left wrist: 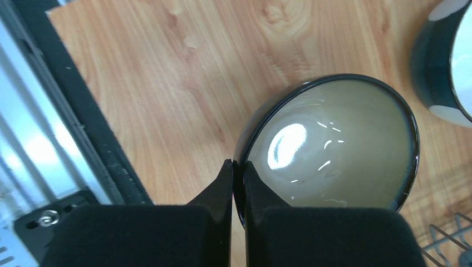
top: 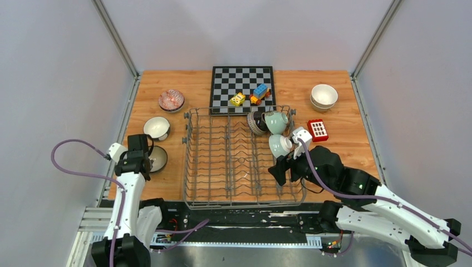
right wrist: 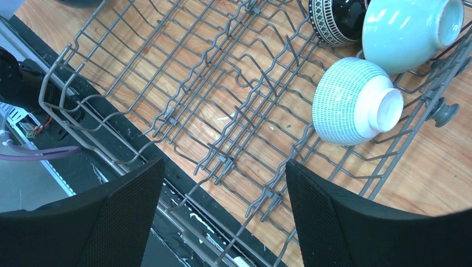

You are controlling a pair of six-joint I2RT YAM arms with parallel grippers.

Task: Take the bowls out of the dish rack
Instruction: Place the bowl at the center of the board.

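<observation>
The grey wire dish rack (top: pixel 192 161) fills the table's middle. At its far right end lie a dark-patterned bowl (top: pixel 256 122), a pale mint bowl (top: pixel 276 120) and a blue-and-white ribbed bowl (top: pixel 279 146); the same three are in the right wrist view (right wrist: pixel 334 19), (right wrist: pixel 409 30), (right wrist: pixel 350 103). My right gripper (right wrist: pixel 222 164) hangs open over the rack's near right part (top: pixel 284 169), nothing between its fingers. Left of the rack my left gripper (left wrist: pixel 238 167) is shut on the rim of a dark bowl with an olive inside (left wrist: pixel 334 144), low over the wood (top: pixel 157 158).
A dark teal bowl (top: pixel 157 127) and a reddish patterned bowl (top: pixel 171 100) stand left of the rack. Stacked cream bowls (top: pixel 324 95) stand at the far right. A chessboard (top: pixel 228 83) with toy blocks (top: pixel 260 92) lies behind the rack. A red block (top: pixel 318 129) lies beside its right end.
</observation>
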